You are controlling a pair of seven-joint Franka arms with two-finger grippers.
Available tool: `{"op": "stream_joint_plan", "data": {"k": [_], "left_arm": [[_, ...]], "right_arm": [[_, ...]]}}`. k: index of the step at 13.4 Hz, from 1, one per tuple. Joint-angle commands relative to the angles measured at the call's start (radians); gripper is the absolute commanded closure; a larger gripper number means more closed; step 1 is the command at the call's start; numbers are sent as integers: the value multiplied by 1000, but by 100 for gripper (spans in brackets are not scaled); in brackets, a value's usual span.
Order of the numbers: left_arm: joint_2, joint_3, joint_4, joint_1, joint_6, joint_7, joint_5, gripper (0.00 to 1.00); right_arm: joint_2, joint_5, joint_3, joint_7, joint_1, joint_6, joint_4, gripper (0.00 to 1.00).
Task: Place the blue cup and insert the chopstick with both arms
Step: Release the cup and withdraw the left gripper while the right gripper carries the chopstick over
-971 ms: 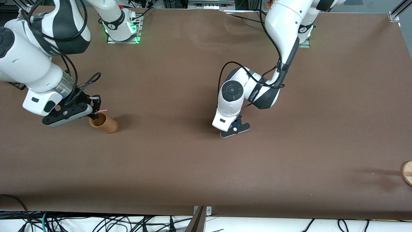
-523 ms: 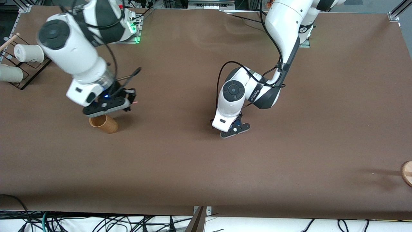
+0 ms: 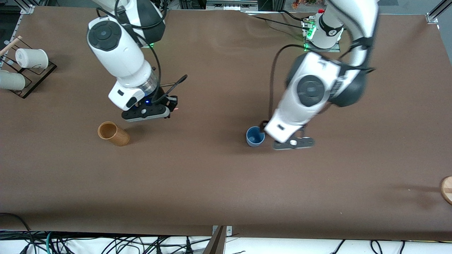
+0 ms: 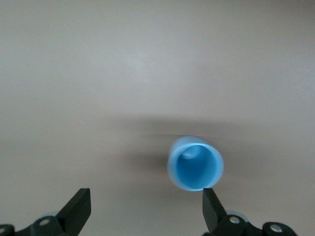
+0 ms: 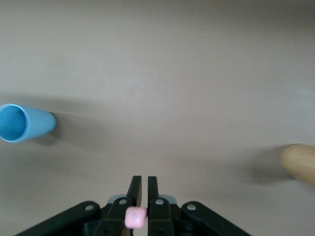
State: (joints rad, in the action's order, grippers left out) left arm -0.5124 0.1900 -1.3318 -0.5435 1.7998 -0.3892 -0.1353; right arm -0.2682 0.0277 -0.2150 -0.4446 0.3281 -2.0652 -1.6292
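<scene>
The blue cup (image 3: 255, 136) stands upright on the brown table (image 3: 226, 190) near the middle. My left gripper (image 3: 293, 143) is open and empty, up in the air just beside the cup on the left arm's side. In the left wrist view the cup (image 4: 196, 163) sits by one finger (image 4: 211, 209) of the left gripper (image 4: 145, 211). My right gripper (image 3: 148, 112) is shut on the pale-pink chopstick (image 3: 175, 109), over the table between the tan wooden cup and the blue cup. The right wrist view shows the right gripper (image 5: 144, 183), the chopstick's end (image 5: 135, 217) and the blue cup (image 5: 22, 123).
A tan wooden cup (image 3: 113, 133) stands toward the right arm's end; it also shows in the right wrist view (image 5: 300, 162). A black rack with white cups (image 3: 26, 60) sits at that end's edge. A wooden disc (image 3: 446, 188) lies at the left arm's end.
My left gripper has let go of the blue cup and risen toward the left arm's end, uncovering the cup. My right gripper has carried the chopstick from the wooden cup toward the middle.
</scene>
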Motion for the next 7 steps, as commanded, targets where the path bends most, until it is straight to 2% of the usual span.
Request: {"op": "stream_joint_plan", "data": {"k": [1, 4, 7], "left_arm": [[135, -7, -79, 140, -29, 263, -12, 0], [236, -7, -93, 278, -78, 410, 28, 0], [327, -4, -89, 413, -97, 437, 16, 0]], "right_arm": [[-121, 43, -3, -173, 98, 13, 167, 100], [-303, 167, 0, -405, 224, 14, 383, 100], [-494, 273, 8, -557, 317, 13, 608, 100]]}}
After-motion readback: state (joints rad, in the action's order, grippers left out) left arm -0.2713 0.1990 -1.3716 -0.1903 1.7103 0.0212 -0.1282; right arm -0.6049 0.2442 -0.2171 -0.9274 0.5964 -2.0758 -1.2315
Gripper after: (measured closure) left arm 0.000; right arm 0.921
